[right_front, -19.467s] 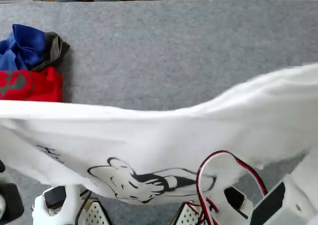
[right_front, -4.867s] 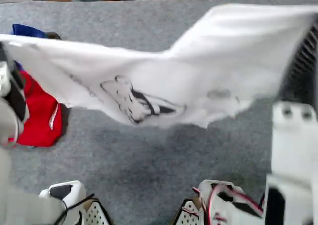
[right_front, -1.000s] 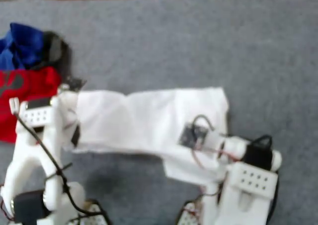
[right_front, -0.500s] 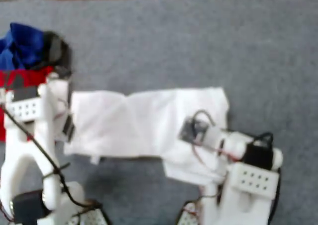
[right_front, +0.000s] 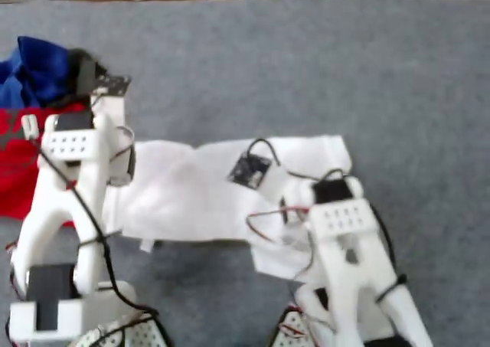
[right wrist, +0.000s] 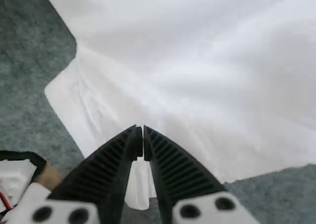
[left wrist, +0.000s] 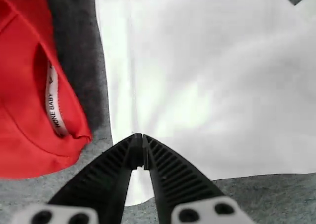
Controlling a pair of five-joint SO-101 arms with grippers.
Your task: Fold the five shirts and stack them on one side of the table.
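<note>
High view, white shirt (right_front: 191, 194) flat, long axis side-to-side

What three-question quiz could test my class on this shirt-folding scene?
1. True or false: the white shirt lies on the grey table.
2. Which shirt lies beside the white shirt, near the left gripper? A red shirt, B green shirt, C yellow shirt.
3. Fill in: the right gripper is ____ (open or shut).
Key: 1 true; 2 A; 3 shut.
</note>
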